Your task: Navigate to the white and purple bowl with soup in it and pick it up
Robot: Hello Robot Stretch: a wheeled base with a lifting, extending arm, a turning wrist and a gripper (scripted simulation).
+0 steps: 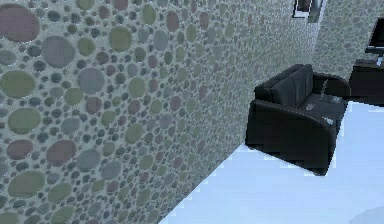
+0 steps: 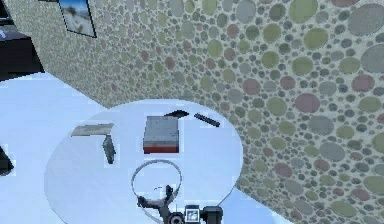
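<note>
In the forward view the pebble-patterned wall (image 1: 90,100) takes the left and runs away to a dark armchair (image 1: 295,115) on the right. With so little room ahead, we judge the driving to be over. In the arm side view, far off on the left, stands a dark piece of furniture (image 2: 20,55), with a framed picture (image 2: 78,15) on the wall just right of it. Nearer comes the round white table (image 2: 222,165). On it, left to right, lie a flat grey piece (image 2: 92,130) with a second grey piece (image 2: 108,150) just beside it, a boxy block (image 2: 163,133) near the middle, and a thin dark bar (image 2: 207,120) toward the far right. Nearer than the block, close to the table's near edge, sits a pale round rim that we take for the bowl (image 2: 158,172); we cannot make out its purple or its soup. The gripper (image 2: 160,203) stands right at the bowl's near side, with the arm's white squares (image 2: 190,215) just to its right. We cannot tell how its fingers are set, nor whether it has hold of anything, since the bowl rests on the table at its near end. We judge the step in hand to be the grasp. To do it well, we should take the near rim squarely, lift straight up and keep the bowl level for the soup's sake, without nudging the block beyond.
</note>
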